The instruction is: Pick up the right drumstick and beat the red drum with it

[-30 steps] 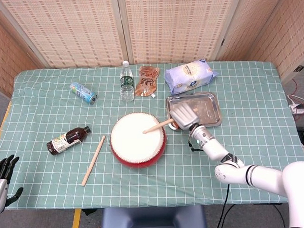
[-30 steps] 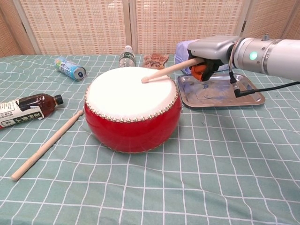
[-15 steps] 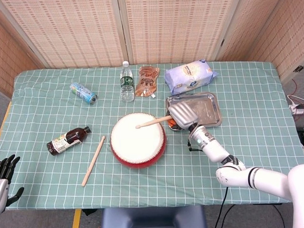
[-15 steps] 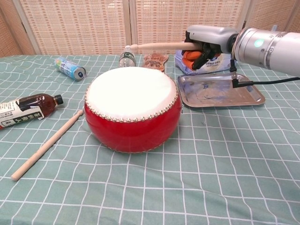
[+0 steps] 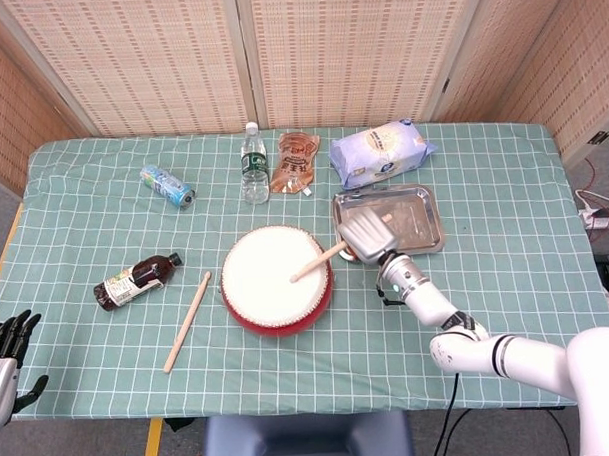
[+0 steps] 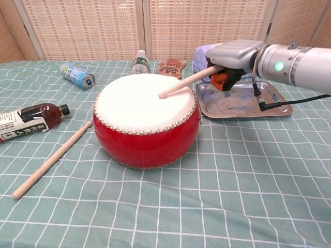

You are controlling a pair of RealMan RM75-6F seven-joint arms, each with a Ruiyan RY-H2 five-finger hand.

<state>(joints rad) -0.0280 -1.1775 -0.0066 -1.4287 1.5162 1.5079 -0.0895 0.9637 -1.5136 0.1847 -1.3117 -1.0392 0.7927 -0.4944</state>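
Observation:
The red drum (image 5: 276, 279) (image 6: 146, 124) with a white skin stands in the middle of the table. My right hand (image 5: 364, 234) (image 6: 231, 59) grips the right drumstick (image 5: 317, 262) (image 6: 184, 82) just right of the drum. The stick slants down to the left and its tip touches the skin right of centre. A second wooden drumstick (image 5: 189, 319) (image 6: 51, 160) lies on the cloth left of the drum. At the lower left corner of the head view, my left hand (image 5: 6, 345) is held above the table with its fingers spread, holding nothing.
A metal tray (image 5: 424, 224) (image 6: 243, 101) lies right of the drum under my right hand. A brown bottle (image 5: 136, 280) and a can (image 5: 167, 185) lie to the left. At the back are a water bottle (image 5: 253, 164), a snack pouch (image 5: 295, 161) and a white bag (image 5: 381, 152).
The drumstick was on the skin, then lifted to level above the drum, and has now swung back down so its tip touches the skin. My left hand has not moved.

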